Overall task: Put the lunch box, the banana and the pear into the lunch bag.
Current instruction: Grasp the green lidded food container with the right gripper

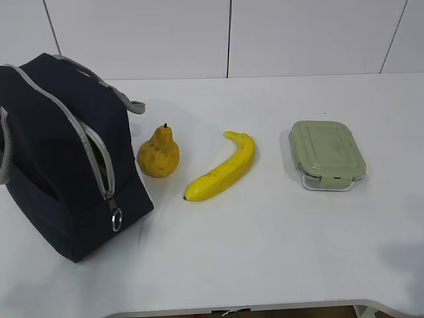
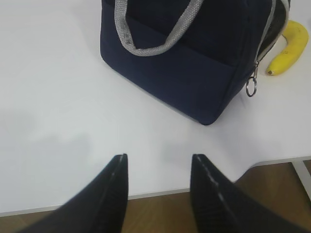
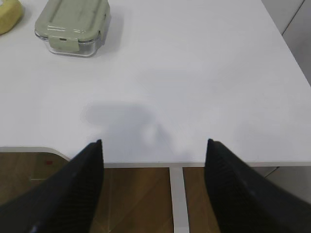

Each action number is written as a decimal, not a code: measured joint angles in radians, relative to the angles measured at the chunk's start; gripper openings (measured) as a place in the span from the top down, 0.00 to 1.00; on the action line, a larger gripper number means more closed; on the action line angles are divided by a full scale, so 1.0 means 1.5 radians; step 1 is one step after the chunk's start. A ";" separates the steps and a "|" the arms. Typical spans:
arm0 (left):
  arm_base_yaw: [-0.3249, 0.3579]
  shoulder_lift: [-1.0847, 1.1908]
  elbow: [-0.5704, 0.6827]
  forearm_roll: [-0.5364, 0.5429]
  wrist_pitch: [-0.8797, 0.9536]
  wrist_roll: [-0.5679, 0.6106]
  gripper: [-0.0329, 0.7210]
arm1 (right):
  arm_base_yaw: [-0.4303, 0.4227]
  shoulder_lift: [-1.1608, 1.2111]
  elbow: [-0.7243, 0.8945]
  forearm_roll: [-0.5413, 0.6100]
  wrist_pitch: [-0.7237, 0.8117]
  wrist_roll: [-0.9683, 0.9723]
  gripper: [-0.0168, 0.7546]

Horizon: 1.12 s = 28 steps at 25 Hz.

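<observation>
Lunch bag (image 1: 59,152) stands on the table (image 1: 278,232); beside it, in order outward, lie pear (image 1: 159,154), banana (image 1: 222,167) and lunch box (image 1: 326,154). Left gripper (image 2: 158,167) half spread, right gripper (image 3: 153,150) wide, both empty. Risk: the bag's narrow zipper (image 1: 89,142) gap may snag the lunch box.

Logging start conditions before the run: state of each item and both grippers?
lunch bag: upright, zipper open, nothing seen inside
pear: upright on table, beside bag
banana: lying on table
lunch box: lid on, front latch clipped
left gripper: open, empty
right gripper: open wide, empty
</observation>
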 joint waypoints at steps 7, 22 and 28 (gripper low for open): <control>0.000 0.000 0.000 0.000 0.000 0.000 0.55 | 0.000 0.000 0.000 0.000 0.000 0.000 0.29; 0.000 0.000 0.000 0.000 0.000 0.000 0.55 | 0.000 0.000 0.000 0.000 0.000 0.000 0.29; 0.000 0.000 0.000 0.000 0.000 0.000 0.55 | 0.000 0.000 0.000 0.000 0.000 0.000 0.29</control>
